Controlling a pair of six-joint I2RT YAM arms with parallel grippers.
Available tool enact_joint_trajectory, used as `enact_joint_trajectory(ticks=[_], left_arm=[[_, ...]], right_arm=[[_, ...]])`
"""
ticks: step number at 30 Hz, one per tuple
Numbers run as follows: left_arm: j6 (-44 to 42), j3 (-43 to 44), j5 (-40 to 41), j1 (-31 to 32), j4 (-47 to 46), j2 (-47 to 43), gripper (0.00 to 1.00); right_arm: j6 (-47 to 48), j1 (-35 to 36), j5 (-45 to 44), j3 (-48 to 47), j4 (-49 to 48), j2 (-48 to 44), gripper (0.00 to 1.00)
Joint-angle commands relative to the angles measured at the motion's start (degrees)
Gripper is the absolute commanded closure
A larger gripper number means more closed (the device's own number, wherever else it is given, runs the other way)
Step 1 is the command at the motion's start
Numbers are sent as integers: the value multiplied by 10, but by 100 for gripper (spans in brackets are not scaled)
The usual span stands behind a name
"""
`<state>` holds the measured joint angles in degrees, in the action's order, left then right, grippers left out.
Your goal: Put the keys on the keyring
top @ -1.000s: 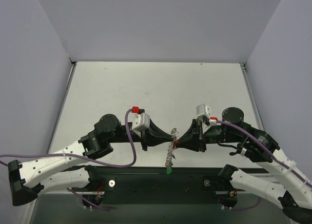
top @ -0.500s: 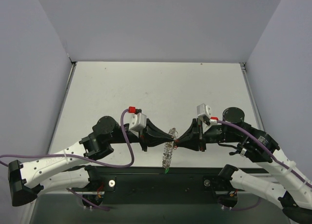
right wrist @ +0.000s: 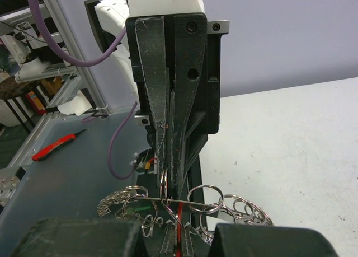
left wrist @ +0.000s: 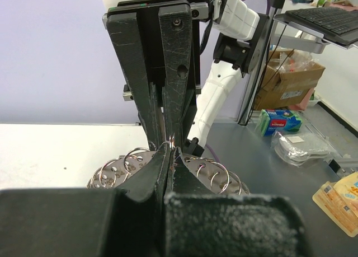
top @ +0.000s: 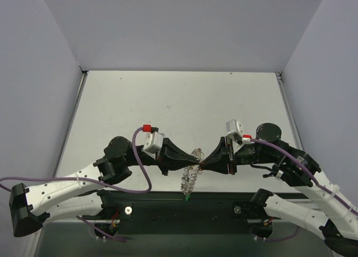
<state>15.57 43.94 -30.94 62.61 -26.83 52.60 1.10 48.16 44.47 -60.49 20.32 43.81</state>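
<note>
**Counts: arms, grippers, ring, keys**

Two arms are showing: left arm (top: 67, 185), right arm (top: 305, 176). Each is carrying one gripper, so two: left gripper (top: 192, 163), right gripper (top: 203, 164). One keyring (top: 189, 177) is showing, its small loops too many to count. Two keys are showing: one green key (top: 187, 197), one red key (right wrist: 179, 233). One table (top: 168, 100).

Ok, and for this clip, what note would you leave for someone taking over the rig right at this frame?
Left gripper: shut on the keyring, holding it up in the air between the two arms.
Right gripper: shut on the red key, tip to tip with the left gripper at the ring's rim.
Done: the green key hangs from the bottom of the ring, so it looks attached.
Left: getting the red key onto a loop. I cannot tell whether it has caught yet. No other keys are in view.
</note>
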Motion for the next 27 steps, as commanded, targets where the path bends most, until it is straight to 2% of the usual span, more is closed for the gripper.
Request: enact_joint_trajectory(ticks=[1,19,23,25,26,27], left_arm=[[33,0,-23,1,-172,-11,100],[75,-22,-25,1,-357,44,100],[74,-18,-20,1,-357,57,100],[68,-17,-17,1,-340,58,100],[61,-18,-9,1,-334,55,100],[56,-18,-5,1,-327,51,100]], right_arm=[[3,3,3,13,-7,8,100],[6,3,19,15,1,14,100],[7,2,7,14,2,2,100],[6,2,-9,13,4,-6,92],[3,2,-30,12,7,-16,74],[4,3,-39,11,8,-22,64]])
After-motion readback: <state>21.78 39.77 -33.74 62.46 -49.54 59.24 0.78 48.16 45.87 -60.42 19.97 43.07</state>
